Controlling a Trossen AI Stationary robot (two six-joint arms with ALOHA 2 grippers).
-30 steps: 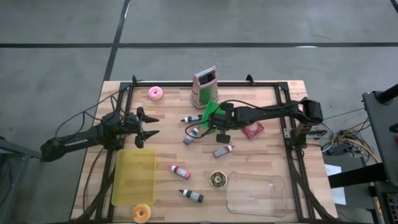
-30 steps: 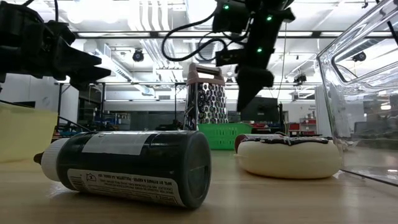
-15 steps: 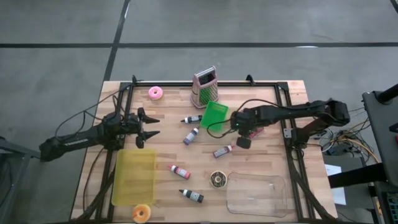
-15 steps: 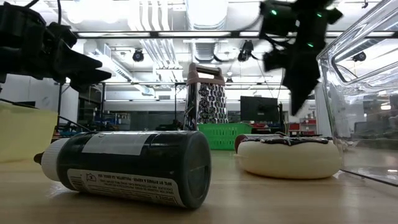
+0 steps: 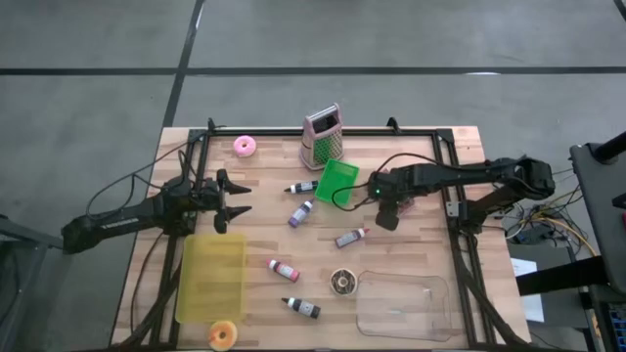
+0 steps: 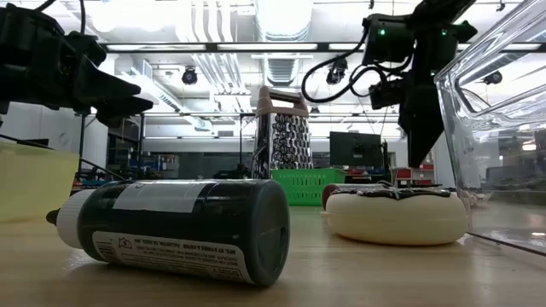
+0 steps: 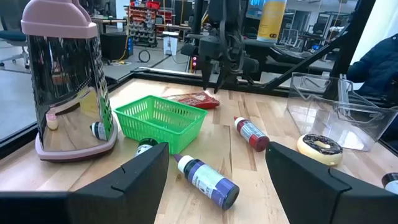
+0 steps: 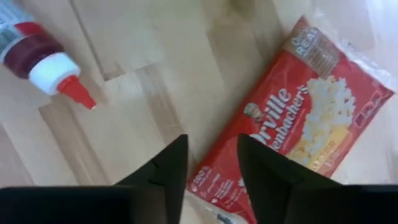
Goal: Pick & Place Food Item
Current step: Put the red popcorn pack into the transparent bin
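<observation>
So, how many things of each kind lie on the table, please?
Bottles: 5
Donuts: 3
Containers (green basket, yellow bin, clear tub): 3
Grater: 1
Popcorn packet: 1
Total: 13

Two dark jointed arms, looping black cables, green indicator lights, tapered black fingers [image 8: 168, 168].

Legible text:
- Red plastic popcorn packet [image 8: 292, 130] lying flat on the wooden table: white brand lettering, partly visible, reads "Orville ...denbacher's"; the small print near its lower edge is too small to read.
- Dark cylindrical bottle with white cap [image 6: 175, 226], lying on its side: white label with fine print, illegible.

No other readable markings.
</observation>
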